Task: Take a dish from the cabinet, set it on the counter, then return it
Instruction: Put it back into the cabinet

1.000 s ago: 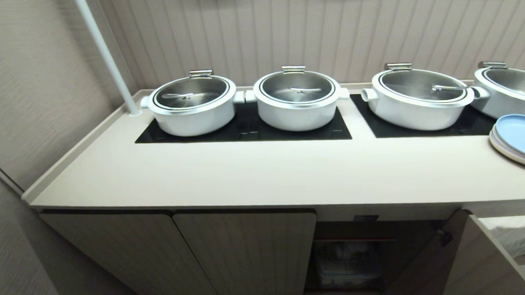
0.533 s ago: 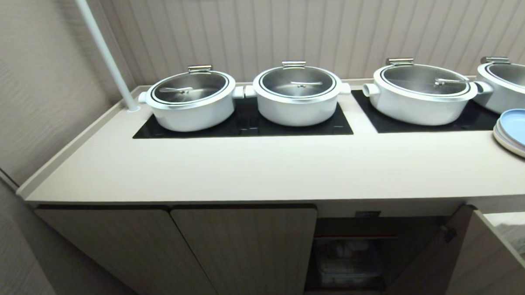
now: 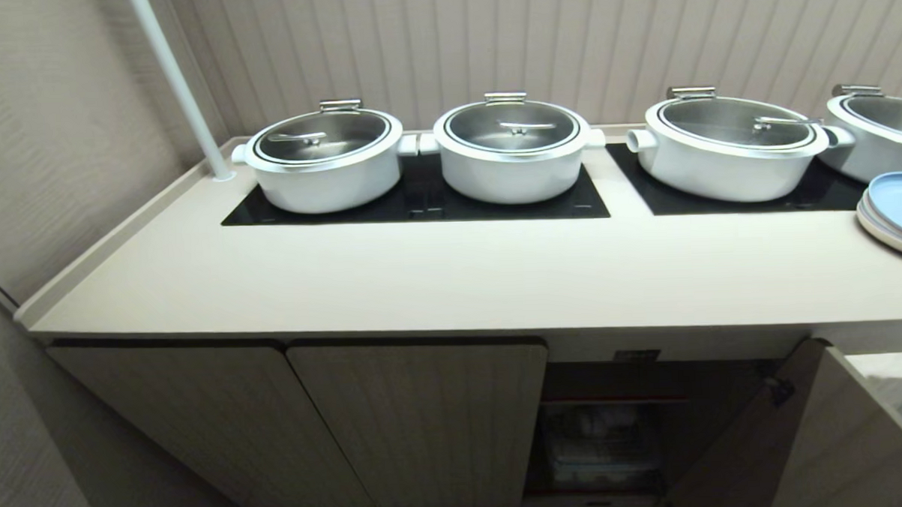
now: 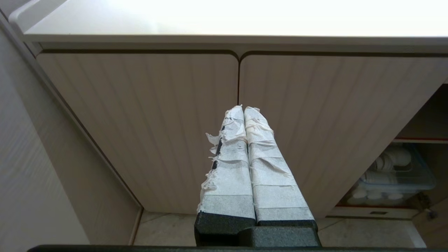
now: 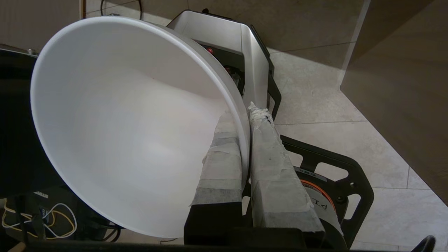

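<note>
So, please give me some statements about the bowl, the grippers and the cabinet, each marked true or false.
1. The right gripper pinches the rim of the white bowl. True.
2. The bowl stands on the counter. False: it is held away from the counter, above the floor.
3. The left gripper is shut and empty. True.
4. All the doors of the cabinet are closed. False: the right door stands open.

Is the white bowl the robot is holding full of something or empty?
Empty. In the right wrist view the bowl shows a bare white inside, tipped on its side, its rim pinched by the right gripper.
</note>
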